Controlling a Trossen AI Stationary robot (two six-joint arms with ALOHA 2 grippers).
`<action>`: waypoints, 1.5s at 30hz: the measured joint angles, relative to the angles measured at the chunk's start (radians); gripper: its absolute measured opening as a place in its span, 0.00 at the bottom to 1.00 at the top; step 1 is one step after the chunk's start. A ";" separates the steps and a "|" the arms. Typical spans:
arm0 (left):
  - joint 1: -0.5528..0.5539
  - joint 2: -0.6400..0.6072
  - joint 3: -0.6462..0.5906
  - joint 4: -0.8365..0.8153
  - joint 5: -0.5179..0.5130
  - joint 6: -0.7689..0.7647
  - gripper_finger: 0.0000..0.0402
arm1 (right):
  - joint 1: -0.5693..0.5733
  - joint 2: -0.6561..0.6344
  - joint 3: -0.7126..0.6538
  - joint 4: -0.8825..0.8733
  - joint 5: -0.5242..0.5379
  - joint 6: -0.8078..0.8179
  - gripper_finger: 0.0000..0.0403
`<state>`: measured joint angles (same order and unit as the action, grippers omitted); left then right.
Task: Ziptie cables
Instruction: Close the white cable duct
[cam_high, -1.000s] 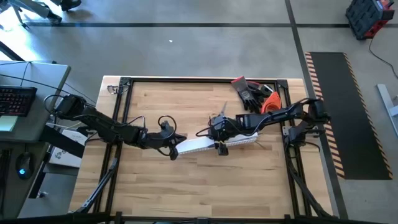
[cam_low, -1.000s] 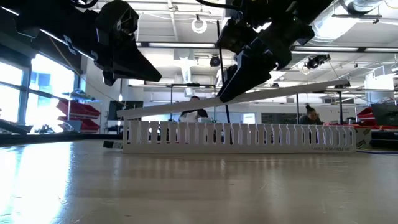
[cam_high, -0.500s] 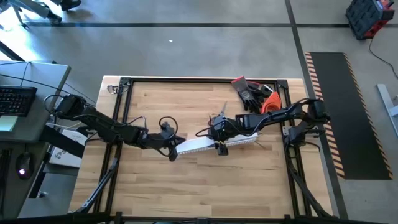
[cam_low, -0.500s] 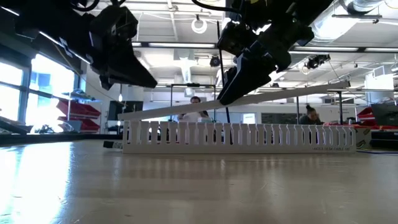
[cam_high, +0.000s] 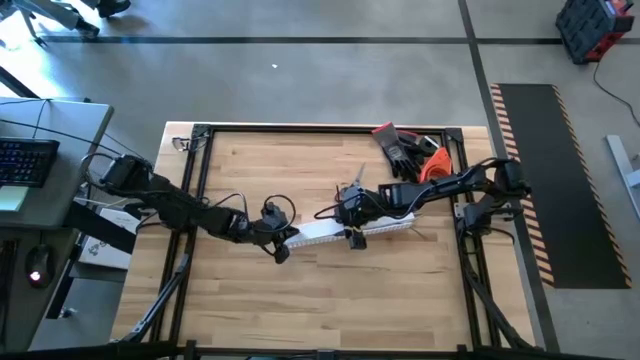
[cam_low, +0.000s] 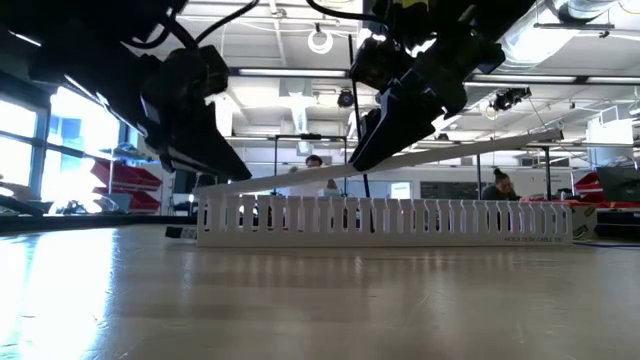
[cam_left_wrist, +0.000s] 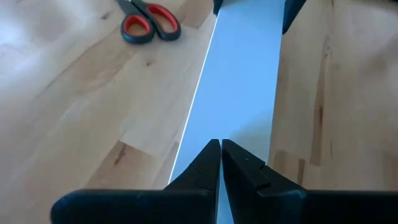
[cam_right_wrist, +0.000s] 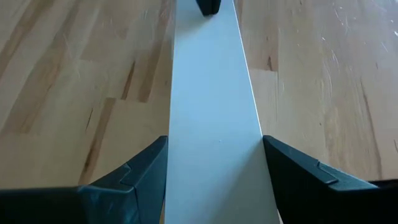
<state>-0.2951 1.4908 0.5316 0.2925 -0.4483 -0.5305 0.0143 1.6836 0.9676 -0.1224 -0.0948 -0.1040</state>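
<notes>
High view: the left gripper (cam_high: 283, 243) and right gripper (cam_high: 350, 217) meet at the white comb-slotted plastic duct (cam_high: 345, 231) on the wooden table (cam_high: 300, 290); the cables can be made out.

Low view: the flat white strip (cam_low: 430, 155) tilts above the duct.

Left wrist view: fingers (cam_left_wrist: 205, 168) closed, empty.

Right wrist view: fingers (cam_right_wrist: 140, 171) clamp the strip's edges.

The far end of the flat white strip (cam_left_wrist: 245, 81) runs off the left wrist picture's edge past the left claw (cam_left_wrist: 221, 163). In the right wrist picture its near end is cut off between the right claw's (cam_right_wrist: 214, 177) fingers (cam_right_wrist: 134, 177). The scissors' (cam_left_wrist: 146, 18) blades are cropped. From above, the cables can be made out.
</notes>
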 joint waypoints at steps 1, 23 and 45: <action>0.000 0.012 0.000 0.006 0.001 -0.004 0.00 | 0.000 0.000 0.000 -0.004 0.000 0.000 0.53; 0.000 -0.037 0.000 0.018 0.029 0.009 0.00 | -0.001 0.002 0.000 0.022 -0.063 -0.009 0.52; 0.000 -0.031 0.000 0.026 0.020 0.011 0.00 | -0.003 -0.001 0.000 0.010 -0.028 -0.007 0.52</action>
<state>-0.2947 1.4593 0.5316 0.3187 -0.4278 -0.5198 0.0110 1.6827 0.9672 -0.1122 -0.1226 -0.1113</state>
